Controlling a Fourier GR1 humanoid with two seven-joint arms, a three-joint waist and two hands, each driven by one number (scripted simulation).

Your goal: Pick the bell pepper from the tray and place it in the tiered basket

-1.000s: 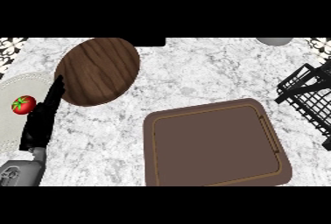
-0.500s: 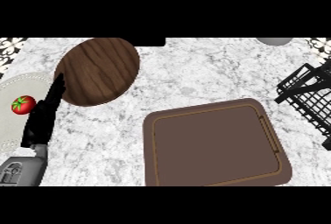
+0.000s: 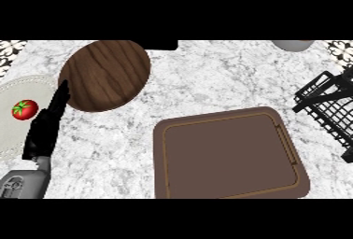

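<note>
Red tomato (image 3: pixel 24 109) sits on a pale plate (image 3: pixel 21 135) at far left of the marble table (image 3: pixel 207 84), not on the brown tray (image 3: pixel 231 154), which holds nothing. Left hand (image 3: pixel 47 125), fingers straight and together, lies just right of the tomato, pointing up-view. Tiered basket (image 3: pixel 331 109) far right, well apart. Right hand unseen.
</note>
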